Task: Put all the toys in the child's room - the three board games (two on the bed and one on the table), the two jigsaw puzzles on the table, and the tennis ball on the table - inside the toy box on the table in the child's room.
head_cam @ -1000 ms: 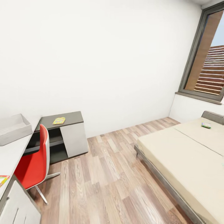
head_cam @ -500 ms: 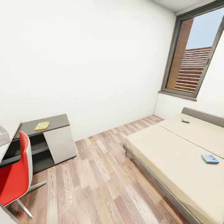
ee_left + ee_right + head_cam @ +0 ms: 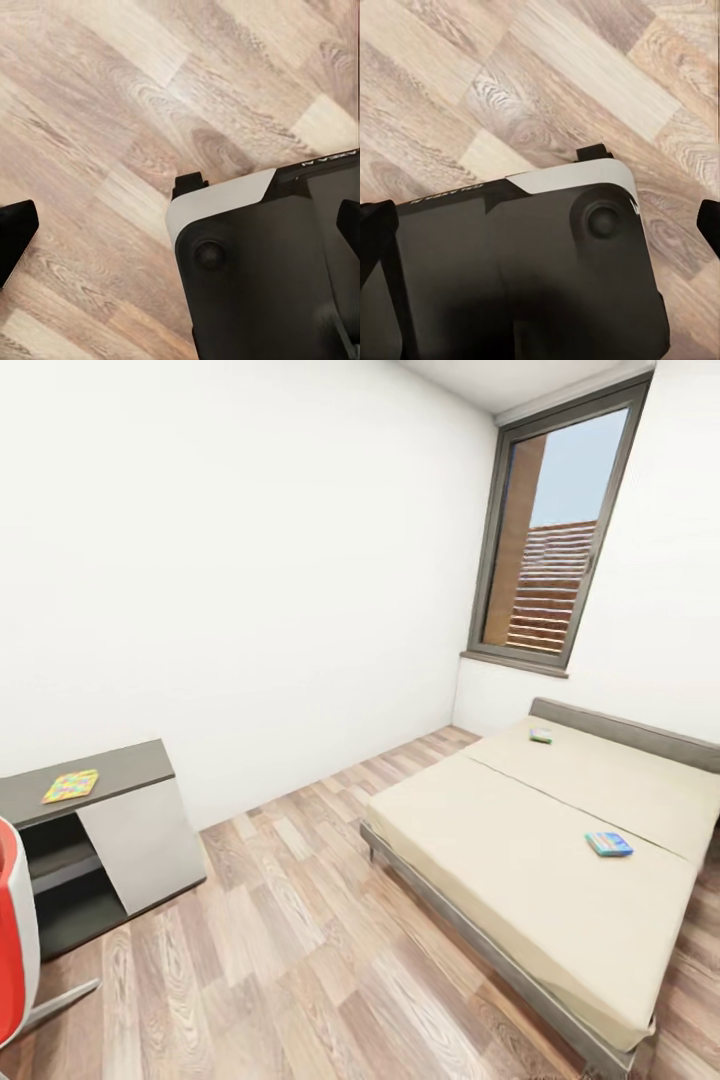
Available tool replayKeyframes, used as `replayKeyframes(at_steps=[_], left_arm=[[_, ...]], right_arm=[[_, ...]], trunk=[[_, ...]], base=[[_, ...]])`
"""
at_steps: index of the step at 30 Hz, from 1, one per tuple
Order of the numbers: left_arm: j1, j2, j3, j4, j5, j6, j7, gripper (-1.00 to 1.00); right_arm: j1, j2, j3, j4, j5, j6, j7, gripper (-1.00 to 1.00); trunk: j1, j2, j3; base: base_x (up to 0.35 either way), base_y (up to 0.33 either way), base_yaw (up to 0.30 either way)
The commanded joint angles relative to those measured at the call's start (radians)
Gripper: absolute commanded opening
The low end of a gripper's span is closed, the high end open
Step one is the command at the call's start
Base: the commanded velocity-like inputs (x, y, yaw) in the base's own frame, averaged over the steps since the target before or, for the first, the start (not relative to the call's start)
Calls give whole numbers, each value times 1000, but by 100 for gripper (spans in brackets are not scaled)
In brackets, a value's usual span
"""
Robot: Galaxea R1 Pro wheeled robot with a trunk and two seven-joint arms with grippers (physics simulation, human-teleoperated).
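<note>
The head camera has swung further right since the earlier pictures, so the toy box has left the view, the red chair (image 3: 12, 935) sits cut at the edge, and the whole bed (image 3: 520, 860) with both board games shows. The nearer board game (image 3: 609, 844), a flat blue-edged box, lies on the mattress with its long axis slanting across the bed; the farther one (image 3: 541, 736), greenish, lies by the headboard, and a jigsaw puzzle (image 3: 71, 786) lies flat on the dark counter (image 3: 120, 770). Both wrist views look down at the wooden floor (image 3: 112, 112) past the robot's dark base (image 3: 525, 270), well away from all toys, and the left fingers (image 3: 15, 232) and right fingers (image 3: 373, 225) stand wide apart, holding nothing.
</note>
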Motion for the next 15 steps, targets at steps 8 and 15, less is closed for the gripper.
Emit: replayKeyframes(at_steps=[8,15], left_arm=[[0,0,-2,-3,-10,6,-1,100],[0,0,-2,-3,-10,6,-1,100]], right_arm=[[-1,1,-4,-1,-4,1,-1,100],[-1,1,-4,-1,-4,1,-1,100]], trunk=[[0,-1,3],[0,-1,7]], base=[[0,0,-287],[0,0,-287]])
